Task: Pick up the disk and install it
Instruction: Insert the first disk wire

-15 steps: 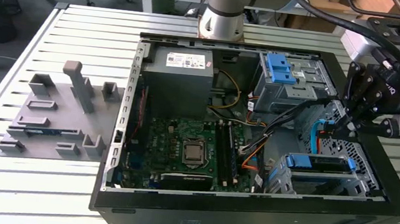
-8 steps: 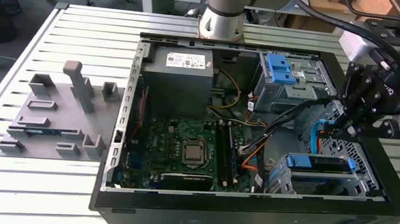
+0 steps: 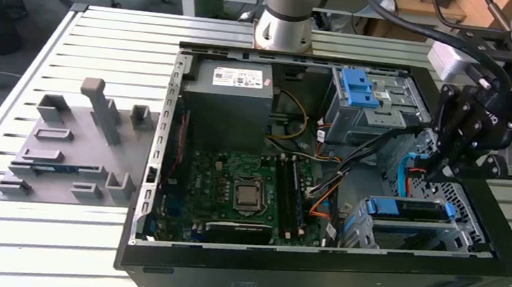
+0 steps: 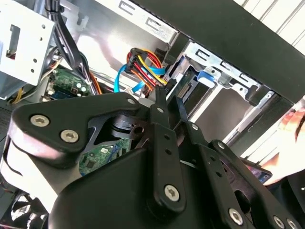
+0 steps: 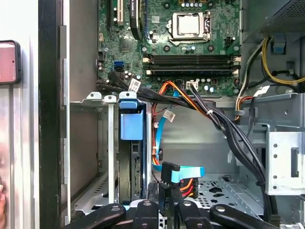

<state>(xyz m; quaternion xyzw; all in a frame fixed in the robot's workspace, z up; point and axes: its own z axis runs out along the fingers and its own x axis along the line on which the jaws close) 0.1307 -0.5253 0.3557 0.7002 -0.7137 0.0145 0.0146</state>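
A: What carries it all?

B: A slatted metal worktop [image 3: 107, 30]. An open black computer case [image 3: 318, 276] lies on it, nearer the exterior view's right edge, and a grey fixture plate [image 3: 67, 146] with upright blocks sits beside the case, towards the exterior view's left edge.

A: Inside the case?

B: A grey power supply box [image 3: 232, 102] at the far side, a green motherboard [image 3: 242, 191] below it, and a metal drive cage [image 3: 377, 109] with a blue latch at the far corner on the exterior view's right.

A: The disk?

B: The disk [image 5: 131, 157] stands on edge in the bay at the case's near corner on the exterior view's right, its blue carrier tab uppermost.

A: And the end effector?

B: The end effector [image 5: 167, 202] hangs inside the case just beside that bay, its fingers [image 4: 159, 102] drawn close together around a black cable connector [image 5: 167, 174] with a blue cable.
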